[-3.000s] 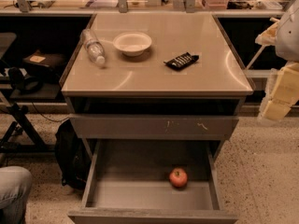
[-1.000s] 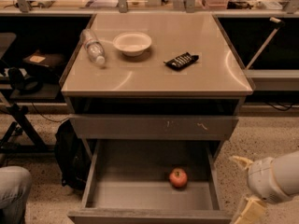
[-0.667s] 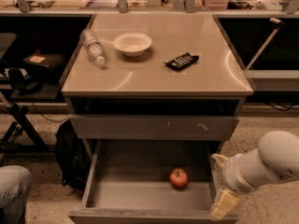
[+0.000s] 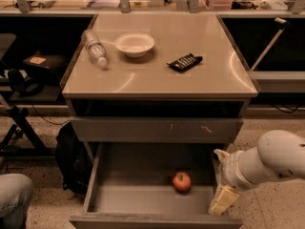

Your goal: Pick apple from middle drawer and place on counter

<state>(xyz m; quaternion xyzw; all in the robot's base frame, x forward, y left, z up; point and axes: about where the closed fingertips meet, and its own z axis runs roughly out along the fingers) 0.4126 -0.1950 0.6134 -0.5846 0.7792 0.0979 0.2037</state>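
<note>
A glossy tan desk (image 4: 157, 78) tops a grey cabinet on a speckled floor (image 4: 274, 128), with a cluttered workbench (image 4: 100, 3) behind. The middle drawer (image 4: 133, 194) stands pulled open, and the apple (image 4: 181, 181) lies on its floor, right of centre. The white arm (image 4: 271, 163) reaches in from the right, its gripper (image 4: 223, 200) hanging low at the drawer's right wall, near the apple but apart from it; the gripper is fully open. On the desk lie a plastic bottle (image 4: 94, 48), a white bowl (image 4: 135, 44) and a black packet (image 4: 185, 62). A black bag (image 4: 71, 159) sits left of the cabinet.
</note>
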